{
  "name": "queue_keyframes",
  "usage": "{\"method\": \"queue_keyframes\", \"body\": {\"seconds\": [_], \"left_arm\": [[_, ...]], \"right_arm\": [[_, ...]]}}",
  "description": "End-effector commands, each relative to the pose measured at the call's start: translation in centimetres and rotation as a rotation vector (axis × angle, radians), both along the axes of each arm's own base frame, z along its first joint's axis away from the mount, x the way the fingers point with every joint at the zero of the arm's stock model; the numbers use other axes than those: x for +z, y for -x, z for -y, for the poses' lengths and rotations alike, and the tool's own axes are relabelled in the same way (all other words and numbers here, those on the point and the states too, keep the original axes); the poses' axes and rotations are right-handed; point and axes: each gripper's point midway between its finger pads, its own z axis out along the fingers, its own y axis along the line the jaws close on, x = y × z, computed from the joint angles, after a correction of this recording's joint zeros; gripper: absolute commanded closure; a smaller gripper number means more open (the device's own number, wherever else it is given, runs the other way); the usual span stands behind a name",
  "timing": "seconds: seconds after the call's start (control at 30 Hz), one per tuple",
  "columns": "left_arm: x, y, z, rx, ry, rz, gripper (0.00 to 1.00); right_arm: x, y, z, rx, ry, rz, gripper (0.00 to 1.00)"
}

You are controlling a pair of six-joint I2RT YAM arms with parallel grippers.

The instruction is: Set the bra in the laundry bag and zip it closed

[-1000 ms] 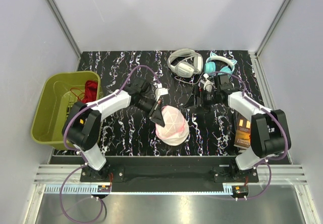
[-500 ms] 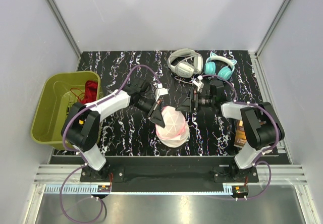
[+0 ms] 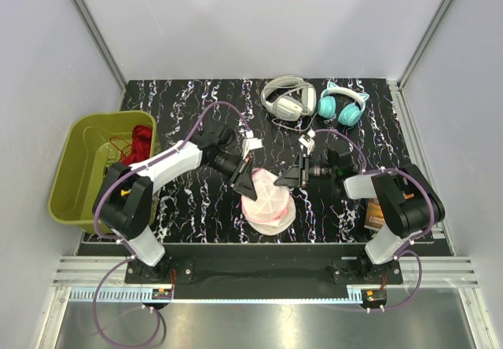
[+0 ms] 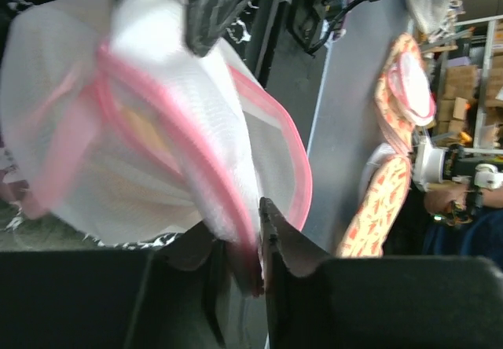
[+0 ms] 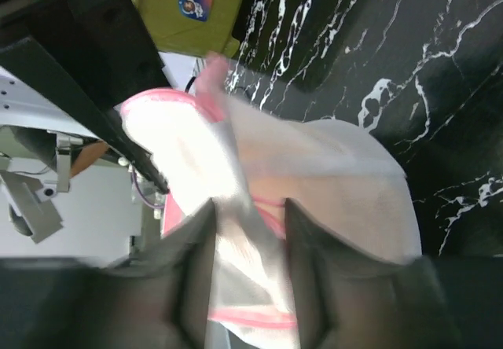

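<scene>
The laundry bag is a white mesh dome with pink zipper trim, lying on the dark marbled table between both arms. A peach-orange shade, the bra, shows faintly through the mesh, also in the right wrist view. My left gripper is at the bag's upper left edge. In the left wrist view this gripper is shut on the pink trim. My right gripper is at the bag's upper right edge. Up close the right gripper stands half apart around a blurred fold of mesh.
An olive-green basket with a dark red garment stands off the table's left edge. White headphones and teal headphones lie at the back. A brown box lies by the right arm's base.
My right gripper has swung left from near the headphones to the bag's right edge and narrowed its jaws around the mesh. The left gripper stayed at the bag's left edge.
</scene>
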Motion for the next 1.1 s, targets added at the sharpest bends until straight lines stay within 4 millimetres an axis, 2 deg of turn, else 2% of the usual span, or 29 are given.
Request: {"method": "queue_keyframes", "body": {"seconds": [0.0,0.03,0.07,0.17,0.2,0.23,0.3,0.33,0.37,0.43,0.5,0.6,0.67,0.7,0.73,0.77,0.8,0.83,0.9,0.93,0.97,1.03,1.07], "left_arm": [[2.6,-2.6,0.0,0.068,-0.018,0.178,0.64],[2.6,-3.7,-0.1,0.118,-0.055,0.217,0.62],[3.3,-4.2,-0.1,0.143,-0.056,0.251,0.58],[4.7,-6.9,-0.9,0.309,-0.12,0.334,0.48],[5.1,-7.3,-1.1,0.349,-0.132,0.343,0.4],[4.9,-8.7,-2.1,0.468,-0.203,0.343,0.34],[5.5,-9.3,-2.8,0.558,-0.226,0.345,0.31],[5.5,-9.0,-3.3,0.622,-0.241,0.298,0.2],[5.4,-8.8,-3.5,0.655,-0.25,0.277,0.18],[4.6,-7.8,-4.1,0.735,-0.27,0.181,0.16],[3.9,-6.6,-4.1,0.778,-0.271,0.099,0.16],[2.2,-3.1,-3.5,0.791,-0.301,0.012,0.17],[2.1,-1.7,-3.4,0.808,-0.299,-0.029,0.14],[1.5,-0.6,-2.8,0.806,-0.29,-0.089,0.13],[1.8,-0.2,-2.5,0.81,-0.272,-0.097,0.11],[1.7,0.2,-2.2,0.817,-0.271,-0.103,0.03],[1.5,0.3,-1.8,0.839,-0.264,-0.111,0.01],[1.6,0.3,-1.5,0.842,-0.253,-0.122,0.01],[1.2,0.3,-0.3,0.836,-0.223,-0.176,0.01],[1.1,0.3,0.2,0.827,-0.212,-0.195,0.01],[1.2,0.1,1.0,0.818,-0.188,-0.201,0.01],[0.2,0.0,2.1,0.803,-0.222,-0.219,0.01],[0.5,-0.5,2.8,0.795,-0.209,-0.206,0.01]], "right_arm": [[4.0,0.1,0.0,-0.03,-0.035,0.101,0.72],[4.1,0.3,0.1,-0.037,-0.031,0.083,0.78],[4.7,0.1,0.2,-0.062,-0.026,0.091,0.93],[4.7,-0.4,0.7,-0.133,0.02,0.054,1.0],[4.5,-0.5,0.9,-0.15,0.037,0.036,1.0],[3.9,-0.7,1.1,-0.188,0.063,-0.014,1.0],[3.2,-0.8,1.5,-0.248,0.093,-0.112,1.0],[2.7,-1.3,1.8,-0.296,0.112,-0.138,1.0],[2.7,-1.4,2.0,-0.325,0.116,-0.159,1.0],[2.2,-1.8,2.5,-0.413,0.118,-0.255,1.0],[2.8,-2.1,2.8,-0.481,0.085,-0.328,1.0],[2.8,-2.4,3.6,-0.596,0.052,-0.42,1.0],[3.2,-2.5,4.2,-0.654,0.031,-0.439,1.0],[2.6,-2.4,4.6,-0.698,0.031,-0.488,1.0],[3.0,-2.3,4.9,-0.716,0.014,-0.488,1.0],[3.1,-2.3,5.1,-0.732,0.006,-0.498,1.0],[2.4,-2.1,5.5,-0.766,0.015,-0.532,1.0],[2.9,-1.9,5.7,-0.773,0.004,-0.522,1.0],[2.2,-1.5,6.4,-0.828,0.008,-0.574,1.0],[2.8,-1.3,6.7,-0.845,-0.012,-0.569,1.0],[2.6,-1.0,7.0,-0.861,-0.009,-0.595,1.0],[2.7,-0.7,7.3,-0.875,-0.018,-0.596,1.0],[2.6,-0.6,7.3,-0.873,-0.02,-0.606,1.0]]}}
